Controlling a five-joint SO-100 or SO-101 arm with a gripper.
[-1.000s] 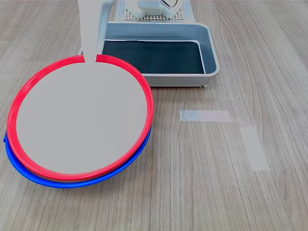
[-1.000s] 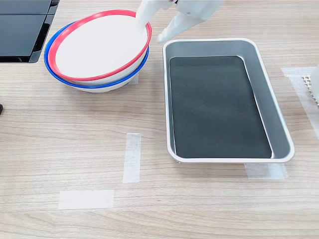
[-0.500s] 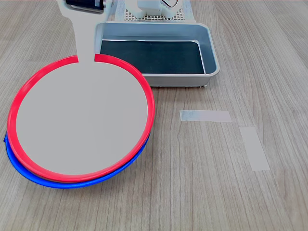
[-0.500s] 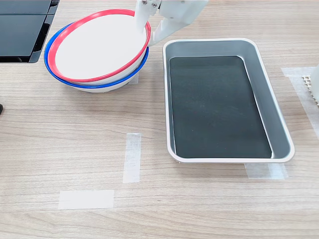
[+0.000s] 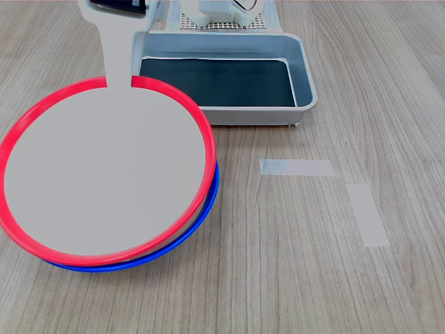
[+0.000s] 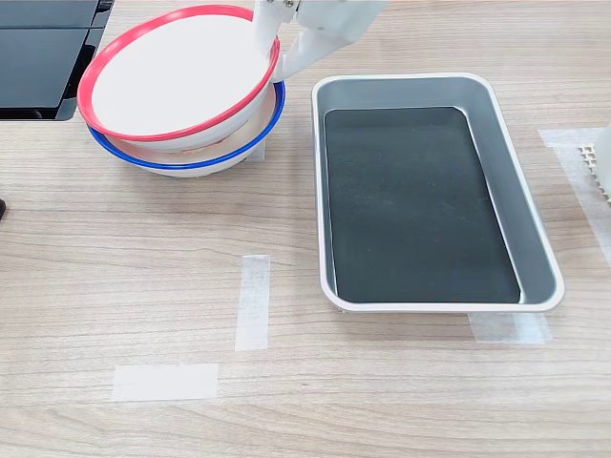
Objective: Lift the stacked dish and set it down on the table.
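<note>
The red-rimmed stacked dish [image 5: 104, 174] [image 6: 172, 72] hangs tilted just above the blue-rimmed plate [image 5: 198, 223] [image 6: 191, 160], which stays on the table [image 5: 292, 264] [image 6: 143, 277]. My gripper [image 5: 118, 76] [image 6: 275, 59] is shut on the red dish's rim, on the side toward the tray. One white finger lies over the dish's inside; the other runs under the rim outside. In the first exterior view the dish covers most of the blue plate.
A grey tray with a dark bottom [image 5: 306, 83] [image 6: 535, 239] sits right beside the plates. Two pale tape strips [image 5: 297, 167] [image 6: 253, 301] lie on the bare tabletop. A black device [image 6: 43, 57] is at the second exterior view's top left.
The red dish has risen off the blue plate and shifted toward the first exterior view's left, carried by the gripper. The blue plate stayed put.
</note>
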